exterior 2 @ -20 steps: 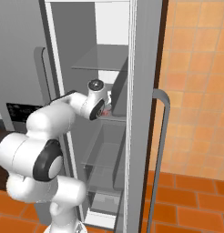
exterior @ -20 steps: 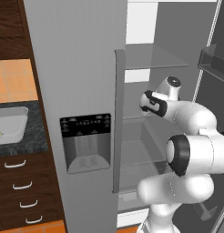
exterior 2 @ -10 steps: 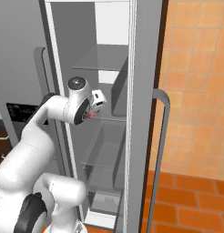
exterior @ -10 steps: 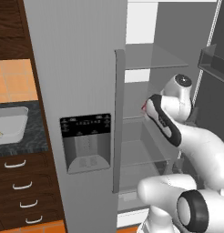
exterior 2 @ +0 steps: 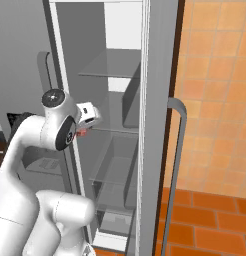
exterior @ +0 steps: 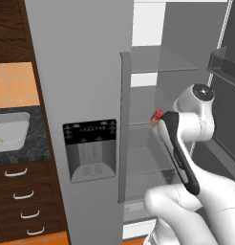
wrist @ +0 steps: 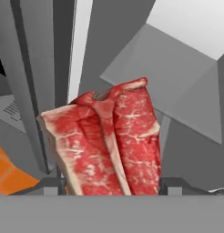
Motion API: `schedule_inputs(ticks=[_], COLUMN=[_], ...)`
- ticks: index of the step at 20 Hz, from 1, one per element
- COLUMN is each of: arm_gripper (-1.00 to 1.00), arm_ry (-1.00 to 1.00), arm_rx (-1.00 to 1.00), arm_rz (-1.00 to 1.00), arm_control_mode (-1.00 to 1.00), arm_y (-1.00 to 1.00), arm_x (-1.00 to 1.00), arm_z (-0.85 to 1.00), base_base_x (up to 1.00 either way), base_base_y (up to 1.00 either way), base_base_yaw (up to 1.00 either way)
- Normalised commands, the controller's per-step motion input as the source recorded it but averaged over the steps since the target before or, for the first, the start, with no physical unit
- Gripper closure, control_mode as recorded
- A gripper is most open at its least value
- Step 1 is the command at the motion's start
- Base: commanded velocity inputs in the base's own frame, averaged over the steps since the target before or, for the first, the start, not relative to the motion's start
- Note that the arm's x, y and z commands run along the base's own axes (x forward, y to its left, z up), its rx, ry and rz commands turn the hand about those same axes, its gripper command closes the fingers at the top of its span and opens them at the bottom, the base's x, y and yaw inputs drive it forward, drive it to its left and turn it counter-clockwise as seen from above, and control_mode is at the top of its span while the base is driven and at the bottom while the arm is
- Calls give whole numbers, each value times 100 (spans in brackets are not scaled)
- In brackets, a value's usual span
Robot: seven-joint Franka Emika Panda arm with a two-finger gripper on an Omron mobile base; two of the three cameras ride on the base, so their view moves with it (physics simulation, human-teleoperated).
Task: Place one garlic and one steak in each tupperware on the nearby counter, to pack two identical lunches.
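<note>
Steak clamped between the gripper jaws, jaws held wide around the slab. In the hand view: red meat with whitish fat streaks and a pale edge, rising from the bottom of the frame between the two dark fingertips. Behind it: grey fridge walls and a glass shelf seen at a tilt; orange floor tile at lower left.

In the left base view: steak visible as a small red patch at the hand end of the arm, held just in front of the open fridge compartment, beside the door handle and at about the level of a glass shelf lower down than the top one. Dispenser panel on the closed left door. Counter at far left, black speckled, over dark drawers with curved silver handles. One pale tupperware on the counter, well apart from the steak; a small pale item inside it, too small to identify.

In the right base view: steak as a red sliver below the white hand, just in front of the fridge interior. Open right door edge and its handle in the foreground; orange tiled wall and floor beyond.
</note>
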Motion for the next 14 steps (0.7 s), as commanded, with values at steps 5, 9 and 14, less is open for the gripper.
schedule_inputs(ticks=[5,9,14], arm_gripper=[100,100,100], arm_ry=[0,0,0], arm_rx=[0,0,0], arm_rz=[0,0,0], arm_control_mode=[-100,-100,-100], arm_y=[5,0,1], arm_x=[-62,-48,-33], arm_z=[49,59,48], base_base_x=[0,0,0], base_base_y=[0,0,0], base_base_yaw=[0,0,0])
